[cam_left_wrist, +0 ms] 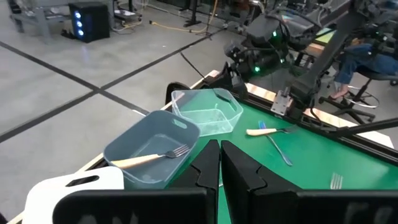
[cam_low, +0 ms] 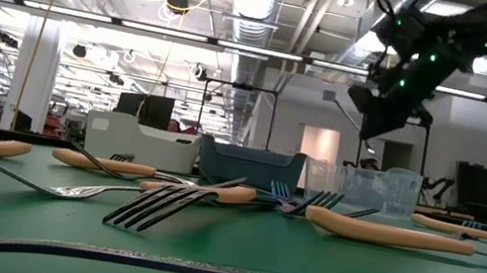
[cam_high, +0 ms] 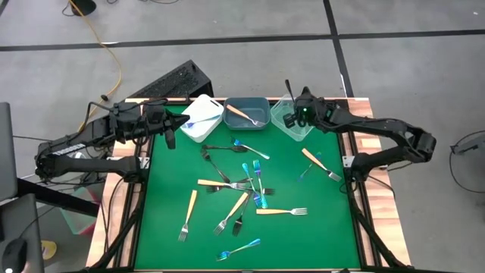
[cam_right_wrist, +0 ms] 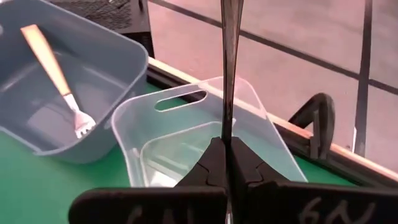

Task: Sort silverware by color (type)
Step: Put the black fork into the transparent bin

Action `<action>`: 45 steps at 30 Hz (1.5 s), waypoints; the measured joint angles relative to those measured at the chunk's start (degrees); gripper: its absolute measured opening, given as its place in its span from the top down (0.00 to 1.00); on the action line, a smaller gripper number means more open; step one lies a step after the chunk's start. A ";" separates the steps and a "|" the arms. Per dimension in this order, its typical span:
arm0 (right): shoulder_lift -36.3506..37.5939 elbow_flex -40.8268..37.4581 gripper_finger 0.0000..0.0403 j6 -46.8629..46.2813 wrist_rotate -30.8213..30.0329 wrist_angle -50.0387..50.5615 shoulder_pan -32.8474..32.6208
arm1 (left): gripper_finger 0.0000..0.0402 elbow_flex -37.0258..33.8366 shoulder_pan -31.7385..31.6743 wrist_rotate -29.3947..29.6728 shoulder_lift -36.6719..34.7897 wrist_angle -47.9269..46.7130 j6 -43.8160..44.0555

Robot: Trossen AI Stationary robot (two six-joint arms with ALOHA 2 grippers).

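Observation:
Three bins stand along the mat's far edge: white [cam_high: 201,118], grey-blue [cam_high: 246,112] with one orange-handled fork [cam_right_wrist: 55,70] lying in it, and clear [cam_high: 292,121]. Several forks with orange [cam_high: 317,162], blue [cam_high: 250,149] or black [cam_high: 215,162] handles lie scattered on the green mat. My right gripper [cam_high: 294,108] hangs over the clear bin [cam_right_wrist: 205,140], shut on a thin black utensil [cam_right_wrist: 229,62]. My left gripper [cam_high: 168,130] waits beside the white bin, shut with nothing in it [cam_left_wrist: 220,158]. My right gripper pinches the black utensil's thin stem [cam_right_wrist: 228,134] between its two fingers. The utensil runs on along the fingers and sticks out past their tips toward the table's far side [cam_high: 288,86]. It is lifted clear above the clear bin; which end is held, I cannot tell.
The green mat [cam_high: 303,243] has bare room at its near right and near left corners. Wooden table edges frame it. In the low view the forks lie in a loose row in front of the bins [cam_low: 249,163].

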State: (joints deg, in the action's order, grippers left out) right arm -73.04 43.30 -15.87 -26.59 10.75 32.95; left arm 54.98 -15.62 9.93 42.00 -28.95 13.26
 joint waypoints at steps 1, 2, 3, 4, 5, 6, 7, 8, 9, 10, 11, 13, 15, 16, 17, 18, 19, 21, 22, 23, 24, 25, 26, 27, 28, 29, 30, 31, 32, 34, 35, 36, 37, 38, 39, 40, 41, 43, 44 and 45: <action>-0.50 -0.54 0.98 0.05 0.05 -0.78 0.24 | 1.00 0.00 0.00 0.00 0.01 -0.01 0.00; -1.05 -0.92 0.98 0.04 0.17 -1.15 0.49 | 1.00 0.00 0.00 -0.02 0.00 -0.02 0.01; -1.45 -1.26 0.98 0.04 0.47 -1.48 0.81 | 1.00 0.00 0.01 -0.02 0.00 -0.02 0.02; -1.80 -1.58 0.98 0.06 0.76 -1.55 1.16 | 1.00 0.00 0.00 -0.02 0.02 -0.02 0.02; -2.27 -1.92 0.98 0.23 1.09 -1.68 1.52 | 1.00 0.00 0.02 -0.02 0.00 -0.02 0.02; -2.93 -2.41 0.98 0.68 1.43 -2.42 1.79 | 1.00 0.00 0.01 -0.01 0.00 -0.02 0.02; -3.48 -2.89 0.98 0.78 2.25 -2.81 1.99 | 1.00 0.00 0.02 -0.02 0.00 -0.02 0.02; -4.09 -3.50 0.98 0.80 2.79 -3.09 2.33 | 1.00 0.00 0.02 -0.02 0.01 -0.02 0.02; -4.72 -3.77 0.98 0.82 3.22 -3.35 2.64 | 1.00 0.00 0.00 -0.02 0.01 -0.02 0.02; -5.40 -3.87 0.98 0.83 3.87 -4.31 2.92 | 1.00 0.00 0.00 0.00 0.02 -0.02 0.02; -6.15 -3.88 0.98 0.82 4.09 -5.07 3.08 | 1.00 0.00 0.00 0.13 0.00 -0.02 0.02; -7.77 -3.88 0.98 0.91 4.12 -6.10 3.28 | 1.00 0.00 0.00 0.77 0.02 -0.02 0.04; -8.99 -3.90 0.98 0.92 4.23 -6.91 3.51 | 1.00 0.00 0.02 1.69 0.02 -0.02 0.04; -9.47 -3.88 0.98 0.65 4.24 -7.17 3.58 | 1.00 0.00 0.01 2.13 0.02 -0.02 0.04; -10.02 -3.79 0.98 0.04 4.22 -7.29 3.58 | 1.00 0.00 0.00 2.54 0.02 -0.02 0.04; -10.67 -3.77 0.98 -0.38 4.22 -7.03 3.58 | 1.00 0.00 0.00 2.89 0.00 -0.03 0.04; -11.32 -3.79 0.98 -0.46 4.24 -6.47 3.58 | 1.00 0.00 0.00 2.95 0.02 -0.04 0.04; -12.28 -3.84 0.98 -0.53 4.25 -6.37 3.58 | 1.00 0.00 0.00 2.96 0.00 -0.05 0.04; -12.54 -3.84 0.98 -0.56 4.23 -6.55 3.58 | 1.00 0.00 0.00 2.96 0.00 -0.04 0.04; -12.65 -3.84 0.98 -0.61 4.24 -6.58 3.66 | 1.00 0.00 0.00 2.95 0.00 -0.07 0.04; -12.71 -3.84 0.98 -0.64 4.22 -6.54 3.83 | 1.00 0.00 0.00 2.93 0.01 -0.07 0.04; -12.71 -3.84 0.98 -0.64 4.24 -6.53 3.95 | 1.00 0.00 0.00 2.93 0.00 -0.07 0.04; -12.71 -3.84 0.98 -0.66 4.22 -6.52 3.95 | 1.00 0.00 0.00 2.95 0.01 -0.09 0.04; -12.71 -3.84 0.98 -0.68 4.20 -6.42 3.95 | 1.00 0.00 0.00 2.94 0.01 -0.09 0.04; -12.71 -3.84 0.98 -0.76 4.20 -6.11 4.15 | 1.00 0.00 0.00 2.95 0.02 -0.10 0.04; -12.71 -3.84 0.98 -0.76 4.20 -5.55 4.45 | 1.00 0.00 0.00 2.93 0.01 -0.10 0.04; -12.71 -3.84 0.98 -0.92 4.22 -4.87 4.84 | 1.00 0.00 0.00 2.93 0.00 -0.11 0.04; -12.71 -3.84 0.98 -1.61 4.25 -4.18 5.29 | 1.00 0.00 0.00 2.93 0.00 -0.11 0.04; -12.71 -3.84 0.98 -2.60 4.26 -3.42 5.73 | 1.00 0.00 0.00 2.93 0.02 -0.13 0.04; -12.72 -3.84 0.97 -4.06 4.22 -2.30 6.59 | 1.00 0.00 0.00 2.93 0.02 -0.35 0.04; -12.71 -3.84 0.95 -4.22 4.22 -1.98 6.96 | 1.00 0.00 0.00 2.93 0.01 -0.44 0.04; -12.71 -3.84 0.94 -4.22 4.27 -1.80 7.27 | 1.00 0.00 0.00 2.93 0.00 -0.44 0.04; -12.71 -3.84 0.93 -4.20 4.82 -1.71 7.51 | 1.00 0.00 0.00 2.93 0.01 -0.44 0.04; -12.74 -3.84 0.91 -4.22 5.35 -1.72 7.76 | 1.00 0.00 0.00 2.93 0.01 -0.44 0.04; -12.74 -3.84 0.90 -4.20 6.05 -1.83 7.86 | 1.00 0.00 0.00 2.93 0.01 -0.44 0.04; -12.74 -3.83 0.88 -4.17 6.72 -2.03 8.00 | 1.00 0.00 0.00 2.93 0.00 -0.44 0.04; -12.74 -3.82 0.87 -3.87 7.15 -2.24 8.11 | 1.00 0.00 0.00 2.93 0.00 -0.42 0.04; -12.74 -3.82 0.86 -3.54 7.28 -2.50 8.11 | 1.00 0.00 0.00 2.93 0.01 -0.42 0.04; -12.74 -3.82 0.85 -3.29 7.43 -2.52 8.11 | 1.00 0.00 0.00 2.93 0.02 -0.42 0.04; -12.74 -3.82 0.84 -3.20 7.95 -2.52 8.11 | 1.00 0.00 0.00 2.93 0.00 -0.42 0.04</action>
State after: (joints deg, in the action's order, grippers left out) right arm -85.78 39.48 -19.08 -18.65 8.23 41.06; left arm 54.98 -15.62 12.86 42.00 -29.36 13.30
